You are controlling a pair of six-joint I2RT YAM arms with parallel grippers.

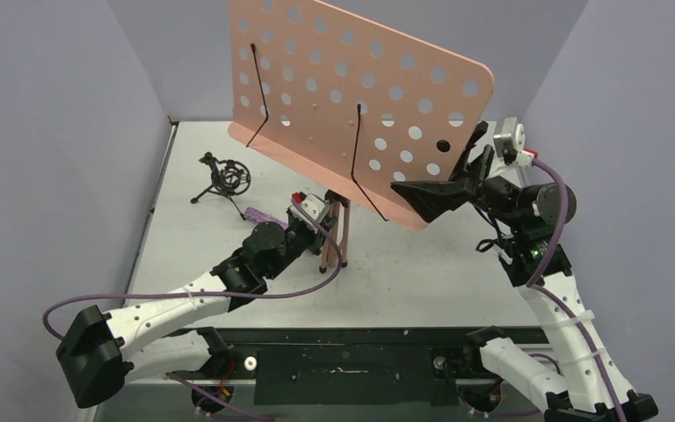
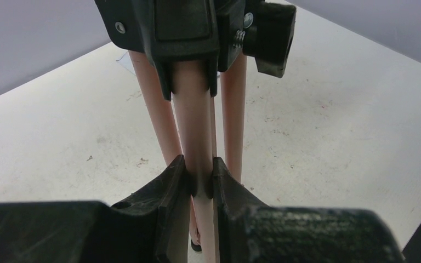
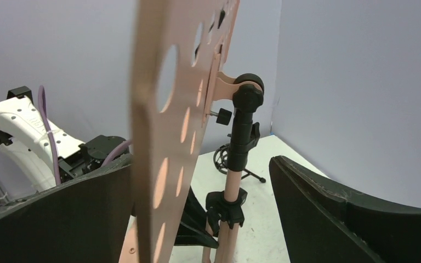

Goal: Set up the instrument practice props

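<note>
Left gripper [image 2: 197, 178] is pinching narrowly around one pink tube [image 2: 194, 120] of the music stand [image 1: 360, 88], just below the black collar [image 2: 181, 27] where the tubes are meeting, and is bracing the stand near the middle of the worktop [image 1: 439, 281]. Right gripper [image 3: 200, 164] is standing wide, its jaws straddling the right-hand edge of the perforated desk [image 3: 159, 137] without visibly touching it, so it is holding nothing. The desk is sitting high above the worktop and leaning toward the far wall, its wire page-holders [image 1: 358, 145] facing the near side.

The step in hand looks like setting the desk's angle. To do it well, the left arm should be gripping low and firm so the tripod is not tipping. The right jaws should be closing on solid plate between the holes, then swinging gently about the tilt knob [image 3: 248, 93] rather than pushing the whole stand sideways.

The black mic holder [image 1: 224, 176] is standing at the far left. The purple microphone [image 1: 259, 214] is lying just left of the left gripper. No sheet-music pages are showing in any view.
</note>
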